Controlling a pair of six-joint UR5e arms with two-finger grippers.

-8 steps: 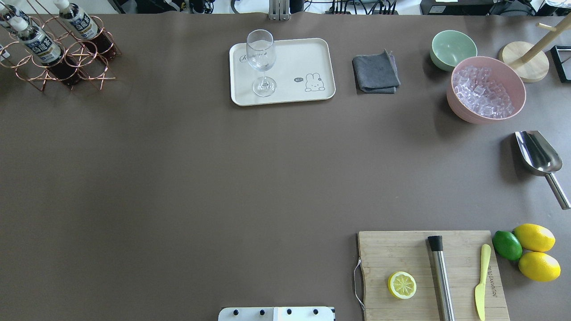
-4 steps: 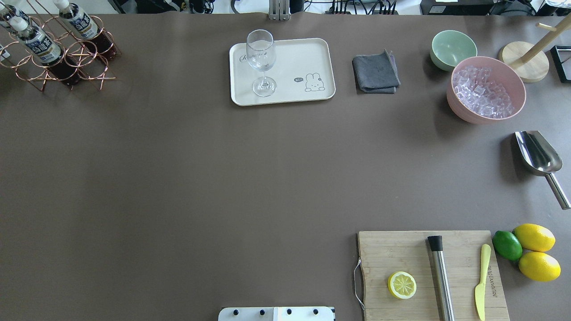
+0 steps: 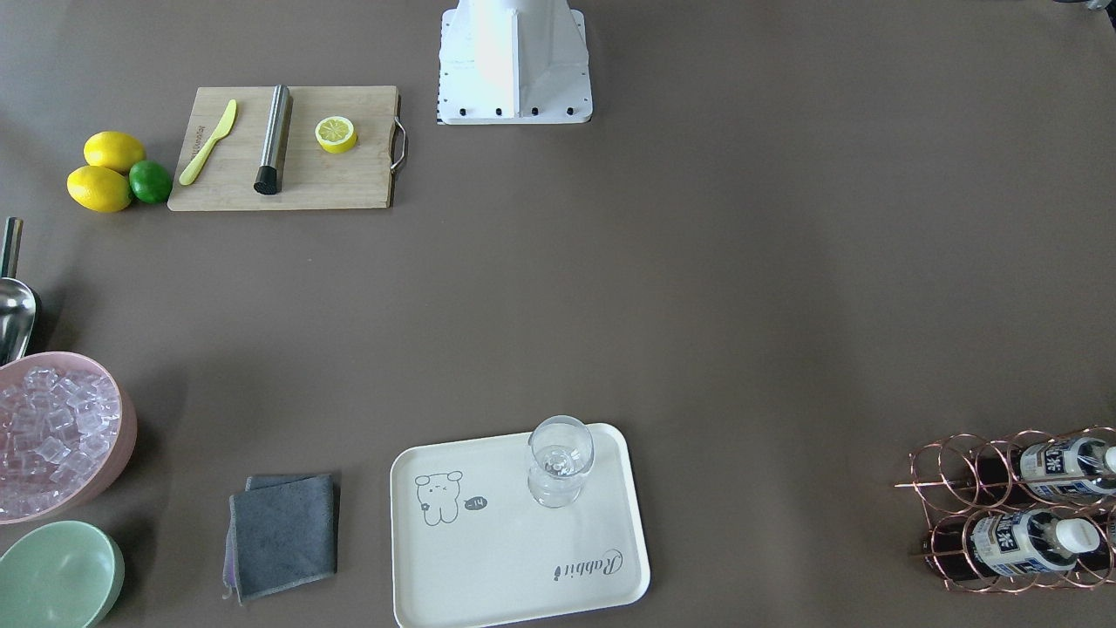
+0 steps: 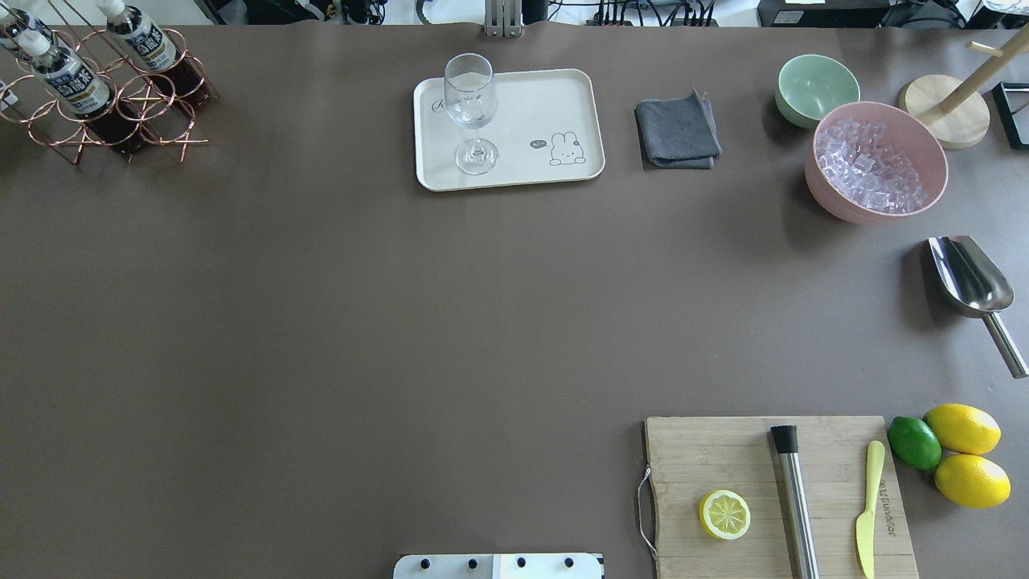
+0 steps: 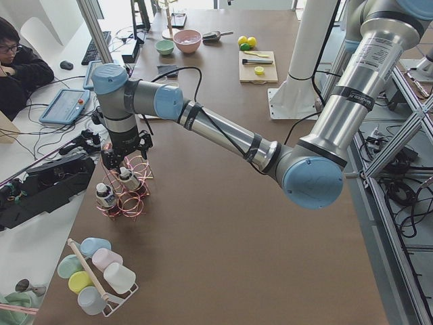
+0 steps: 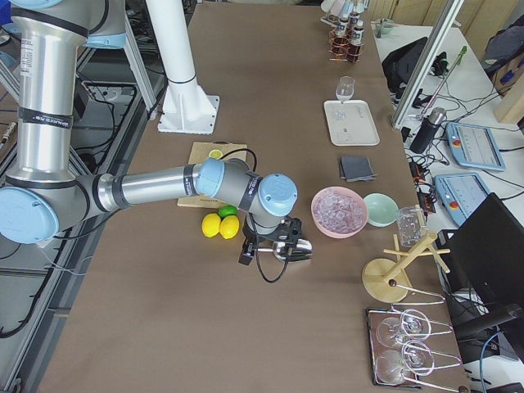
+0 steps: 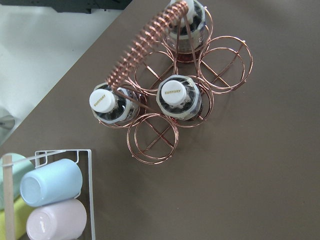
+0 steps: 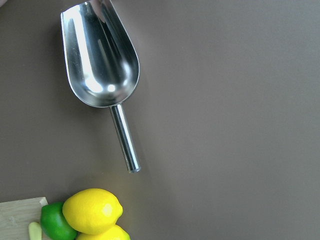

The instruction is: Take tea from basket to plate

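Our left end effector (image 5: 124,154) hangs just above the basket (image 5: 130,196); it is wide open. From the other end, our right end effector (image 6: 249,241) sits over the scoop (image 6: 300,250), and its opening is equally wide. Our left wrist looks down on three upright bottles in the rings; the tea (image 7: 176,95) nearest centre shows a white cap, a label and dark drink. Facing us, the plate (image 3: 523,558) carries a glass (image 3: 558,458), well apart from the basket. Overhead, the basket stands at the bench's (image 4: 402,322) far left corner.
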